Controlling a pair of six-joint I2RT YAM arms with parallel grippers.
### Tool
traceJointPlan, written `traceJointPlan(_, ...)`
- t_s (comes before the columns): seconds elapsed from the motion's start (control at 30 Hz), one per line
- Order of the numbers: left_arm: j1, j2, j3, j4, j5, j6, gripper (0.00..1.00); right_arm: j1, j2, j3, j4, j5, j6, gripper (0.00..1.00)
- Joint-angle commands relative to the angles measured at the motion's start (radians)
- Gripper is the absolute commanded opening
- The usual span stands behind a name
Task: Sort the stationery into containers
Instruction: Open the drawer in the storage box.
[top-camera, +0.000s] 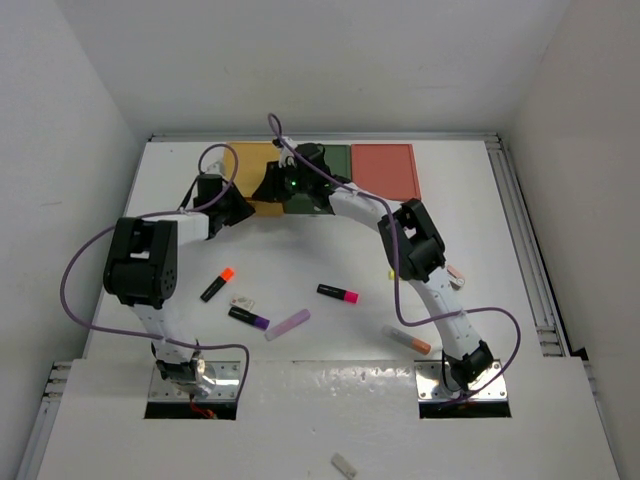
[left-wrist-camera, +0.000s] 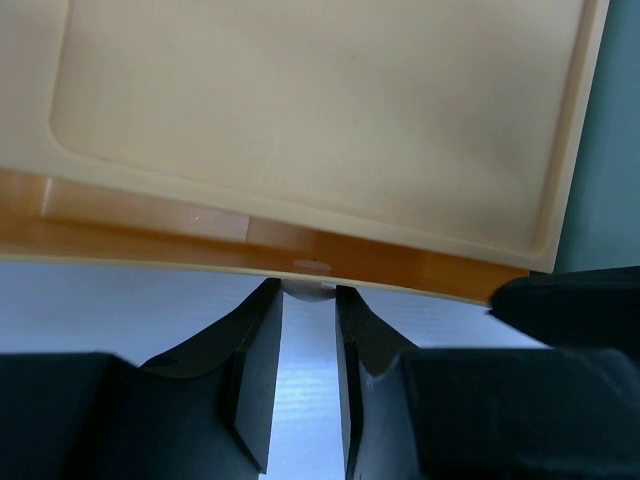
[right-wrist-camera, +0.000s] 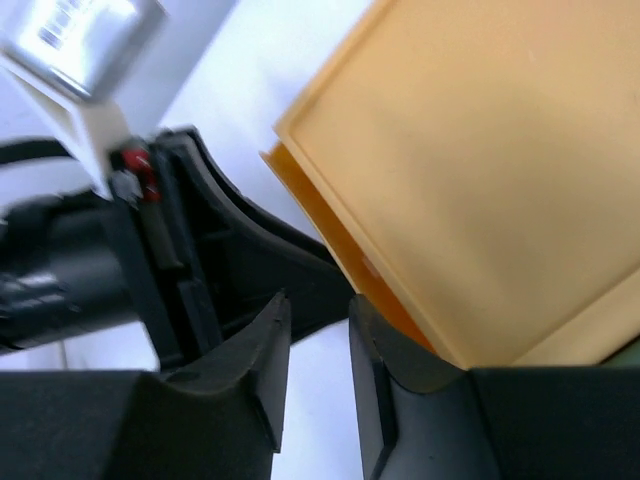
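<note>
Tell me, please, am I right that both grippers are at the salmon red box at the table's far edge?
No: the left gripper and right gripper are at the mustard yellow box; the salmon red box stands apart. The wrist and top views show it.

**Both arms extended to the mustard yellow box (top-camera: 250, 165)**

Left arm (top-camera: 150, 265): elbow folded high, well short of the box, with the forearm running to the box's near left corner. Left gripper (left-wrist-camera: 308, 292): level with the box's near edge, jaws closed in on its white knob (left-wrist-camera: 308, 291), one finger on each side.

Right arm (top-camera: 420, 250): stretched far across toward the box, elbow bent. Right gripper (right-wrist-camera: 315, 305): just beside the box's near edge, close to the left gripper. Its jaws are slightly parted, with nothing between them.
</note>
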Motion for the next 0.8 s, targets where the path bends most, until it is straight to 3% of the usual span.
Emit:
traceJointPlan(0.0, -0.017, -0.066, -0.023, 0.001, 0.014, -0.005, 0.0, 0.002, -0.126, 0.026, 0.106, -0.012, 0.053, 0.28)
traceJointPlan(0.2, -0.025, -0.089, -0.048, -0.011, 0.019, -0.006, 0.0, 0.0, -0.09, 0.046, 0.082, 0.082, -0.013, 0.22)
traceJointPlan(0.77, -0.042, -0.242, -0.12, -0.14, 0.062, -0.006, 0.0, -0.006, -0.049, 0.026, 0.026, 0.089, -0.091, 0.26)
